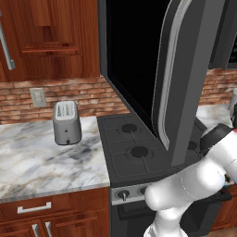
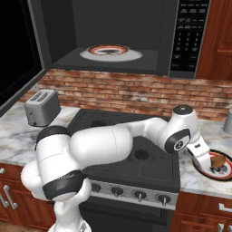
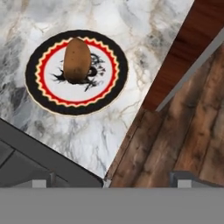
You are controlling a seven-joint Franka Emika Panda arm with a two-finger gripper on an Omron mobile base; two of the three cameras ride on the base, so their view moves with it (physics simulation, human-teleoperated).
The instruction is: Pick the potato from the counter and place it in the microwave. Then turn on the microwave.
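The brown potato [image 3: 77, 60] stands on a round plate [image 3: 48, 103] with a black rim and a red zigzag ring, on the marble counter [image 3: 109, 127]. In the right base view the potato [image 2: 219, 160] and its plate [image 2: 223, 174] lie right of the stove. My gripper [image 2: 207, 162] hangs just left of and above the potato, apart from it. In the hand view my gripper [image 3: 114, 181] is open, its fingertips [image 3: 41, 181] wide apart with nothing between them. The microwave [image 2: 188, 36] hangs above the stove with its door [image 1: 185, 78] swung wide open. A patterned plate [image 2: 111, 52] lies inside it.
The black gas stovetop [image 2: 136, 158] lies under my arm. A silver toaster [image 1: 67, 122] stands on the left counter [image 1: 41, 162]. The open microwave door juts out over the stove's left side. Reddish wooden cabinets [image 3: 183, 131] sit below the counter edge. Brick wall behind.
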